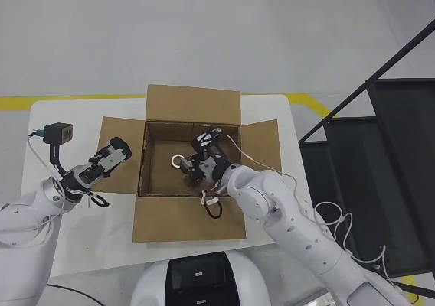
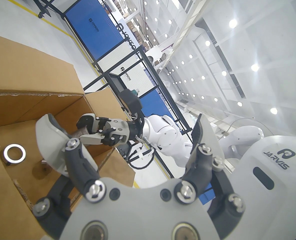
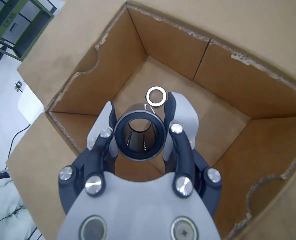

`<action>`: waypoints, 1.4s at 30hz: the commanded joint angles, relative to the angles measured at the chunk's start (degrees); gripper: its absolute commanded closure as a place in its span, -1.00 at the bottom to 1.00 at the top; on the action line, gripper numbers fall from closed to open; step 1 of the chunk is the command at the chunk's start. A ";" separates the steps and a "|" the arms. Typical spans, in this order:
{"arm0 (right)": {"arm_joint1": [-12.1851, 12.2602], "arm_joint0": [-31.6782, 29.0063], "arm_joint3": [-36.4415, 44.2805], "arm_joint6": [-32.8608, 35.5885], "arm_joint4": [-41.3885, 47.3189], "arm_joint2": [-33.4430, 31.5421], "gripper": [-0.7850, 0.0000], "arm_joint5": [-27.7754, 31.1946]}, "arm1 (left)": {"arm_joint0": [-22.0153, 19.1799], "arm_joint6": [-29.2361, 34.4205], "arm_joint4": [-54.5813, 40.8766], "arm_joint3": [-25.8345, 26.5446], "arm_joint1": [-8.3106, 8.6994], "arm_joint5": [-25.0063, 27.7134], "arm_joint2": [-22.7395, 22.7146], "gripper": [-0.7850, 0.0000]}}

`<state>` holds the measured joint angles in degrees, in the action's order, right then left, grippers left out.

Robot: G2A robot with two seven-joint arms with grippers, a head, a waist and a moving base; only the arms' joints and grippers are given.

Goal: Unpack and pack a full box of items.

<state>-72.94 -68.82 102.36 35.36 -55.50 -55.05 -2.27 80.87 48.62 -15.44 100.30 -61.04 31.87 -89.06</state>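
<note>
A hollow metal cylinder, with dark end rims and rows of small balls visible in its bore, is gripped between the fingers of the right gripper. It is held inside the open cardboard box at the middle of the counter. A flat pale ring is seen lying on the box floor near it. The left gripper is held over the box's left flap, fingers spread and holding nothing
</note>
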 commanded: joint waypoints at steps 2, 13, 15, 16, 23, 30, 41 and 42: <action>0.43 -2.07 3.09 0.34 -0.59 -1.51 1.00 0.53 | 0.00 0.00 0.00 0.00 0.00 0.00 0.00 -1.00; 0.62 -2.90 4.15 0.21 2.20 -4.47 1.00 1.89 | 0.00 0.00 0.00 0.00 0.00 0.00 0.00 -1.00; 0.71 -3.09 5.17 0.51 3.21 -5.51 1.00 2.09 | 0.00 0.00 0.00 0.00 0.00 0.00 0.00 -1.00; 0.76 -3.26 5.66 0.82 4.33 -6.11 1.00 2.25 | 0.00 0.00 0.00 0.00 0.00 0.00 0.00 -1.00; 1.48 -4.54 9.60 4.53 11.66 -12.65 1.00 3.35 | 0.00 0.00 0.00 0.00 0.00 0.00 0.00 -1.00; 2.14 -6.19 10.10 7.84 16.58 -17.21 1.00 3.96 | 0.00 0.00 0.00 0.00 0.00 0.00 0.00 -1.00; 1.32 -0.69 -2.26 4.96 -2.76 -6.38 1.00 2.10 | 0.00 0.00 0.00 0.00 0.00 0.00 0.00 -1.00; 1.09 0.40 -3.98 4.54 -4.16 -5.23 1.00 1.58 | 0.00 0.00 0.00 0.00 0.00 0.00 0.00 -1.00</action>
<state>-71.68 -69.44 100.02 40.24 -58.40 -61.28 -0.24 80.87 48.62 -15.44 100.30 -61.04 31.87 -89.06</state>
